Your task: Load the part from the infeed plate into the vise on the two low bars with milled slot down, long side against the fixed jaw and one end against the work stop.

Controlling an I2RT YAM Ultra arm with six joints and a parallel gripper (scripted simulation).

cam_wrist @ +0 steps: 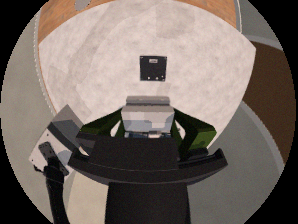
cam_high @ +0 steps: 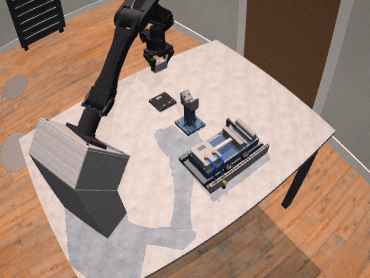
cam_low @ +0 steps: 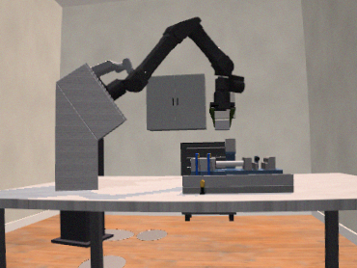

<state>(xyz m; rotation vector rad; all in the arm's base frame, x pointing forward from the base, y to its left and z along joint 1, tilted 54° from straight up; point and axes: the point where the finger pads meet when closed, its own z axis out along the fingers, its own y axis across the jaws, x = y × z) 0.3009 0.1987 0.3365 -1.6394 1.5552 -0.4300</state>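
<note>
One gripper (cam_high: 159, 63), seen from the top, clamps the part (cam_high: 160, 65) high above the surface (cam_high: 280, 100), beyond the plate (cam_high: 162, 101). Exterior: part (cam_low: 222, 119) hangs well above the vise (cam_low: 238, 180). Wrist: plate (cam_wrist: 153, 68) lies below. No writing is readable.
</note>
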